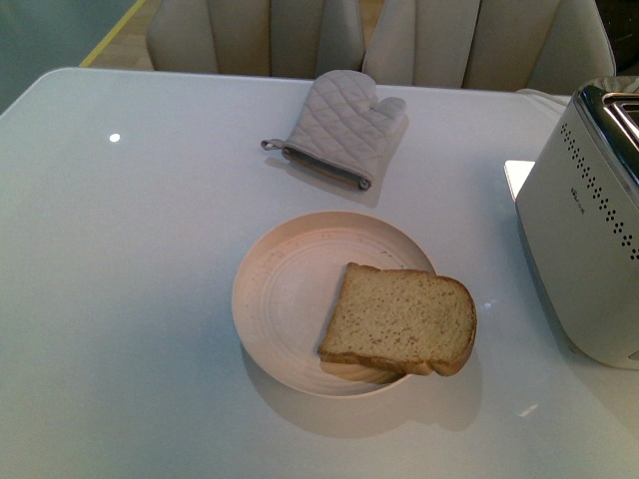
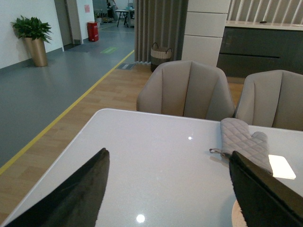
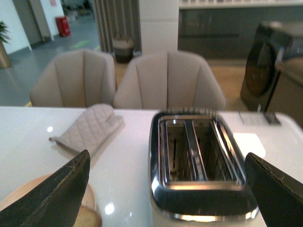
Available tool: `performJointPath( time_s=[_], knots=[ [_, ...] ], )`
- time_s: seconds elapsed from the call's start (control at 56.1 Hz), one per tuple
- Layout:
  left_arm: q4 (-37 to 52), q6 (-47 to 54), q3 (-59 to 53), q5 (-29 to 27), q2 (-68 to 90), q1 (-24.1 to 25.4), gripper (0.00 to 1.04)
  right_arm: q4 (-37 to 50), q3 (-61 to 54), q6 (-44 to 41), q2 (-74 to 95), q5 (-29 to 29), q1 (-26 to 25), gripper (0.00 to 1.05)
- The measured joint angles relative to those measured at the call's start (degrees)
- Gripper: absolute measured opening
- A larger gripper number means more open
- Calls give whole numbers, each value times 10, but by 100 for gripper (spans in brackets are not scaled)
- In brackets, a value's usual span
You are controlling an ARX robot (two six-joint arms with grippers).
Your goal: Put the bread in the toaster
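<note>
My left gripper (image 2: pixel 168 153) is spread wide, its two dark fingers (image 2: pixel 71 198) well apart with nothing between them. It hangs above the left part of the table (image 2: pixel 156 165). In its wrist view I see a plant (image 2: pixel 32 29) on the floor far off and two chairs (image 2: pixel 187 90) pulled up at the table's far side.

In the front view neither of my arms shows. The mitt (image 1: pixel 339 128) lies flat toward the far side of the table, cuff nearer the left and thumb pointing right. Nearer to me than the mitt, and apart from it, sits the plate (image 1: pixel 280 289). The bread (image 1: pixel 401 319) lies flat on the right, near part of the plate, and its right edge hangs out over the rim. To the right of the plate, with a gap of bare table between, stands the toaster (image 1: pixel 579 249), its dotted side facing the bread; it is cut off by the picture's edge.

My right gripper (image 3: pixel 167 154) is also spread wide, its fingers (image 3: pixel 52 194) gripping nothing. It hangs above the toaster on the near side, and its wrist view looks down into the two slots of the chrome top. That view also shows the mitt, a sliver of the plate and a corner of the bread.
</note>
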Motion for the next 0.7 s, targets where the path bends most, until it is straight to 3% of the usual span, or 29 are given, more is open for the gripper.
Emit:
performJointPath(
  time_s=[0.089,0.232,0.392,0.696],
  knots=[
    [0,1,0,0,0,0,99,-28,30,43,92,32,40,96],
    [0,1,0,0,0,0,97,42,67,80,201,50,100,96],
    [0,1,0,0,0,0,97,103,115,144,351,33,153,96],
    [0,1,0,0,0,0,97,185,188,282,631,-14,183,96]
  ],
)
